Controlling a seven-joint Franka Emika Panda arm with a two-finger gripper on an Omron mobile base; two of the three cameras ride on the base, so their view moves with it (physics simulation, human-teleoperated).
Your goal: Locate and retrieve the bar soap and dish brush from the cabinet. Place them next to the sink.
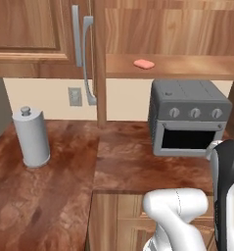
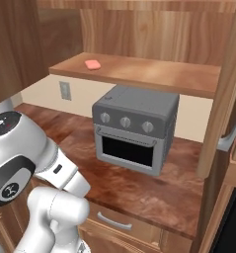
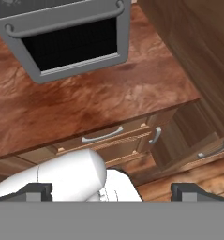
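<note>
**One pink soap on the open cabinet shelf, arm low over the tabletop**

One salmon-pink soap (image 1: pixel 144 64) lies flat on the plank shelf (image 1: pixel 187 67) of the cabinet (image 1: pixel 138 29), near the shelf's left end and close to its front edge. From the right base view the soap (image 2: pixel 93 64) sits at the far left of the shelf (image 2: pixel 154 74), with bare wood stretching away to its right. The cabinet door (image 1: pixel 35 34) stands at the left, with two long silver handles (image 1: pixel 87 59) beside its edge.

Below the shelf, a grey toaster oven (image 1: pixel 188 117) stands on the red-brown tabletop (image 1: pixel 123 162), its dark glass door and three round knobs facing forward. The soap is above and a little left of the oven. A grey paper-towel roll (image 1: pixel 31 137) stands upright on the tabletop well to the left, and a wall outlet (image 1: pixel 75 96) is set in the cream wall behind.

The white arm (image 2: pixel 35 163) is folded low in front of the tabletop. In the hand view, the gripper (image 3: pixel 111 192) looks down past the oven door (image 3: pixel 71 42) and the tabletop edge to the drawers (image 3: pixel 104 138) with silver pulls below. Its two dark fingertips (image 3: pixel 36 191) stand wide apart with nothing between them.
</note>
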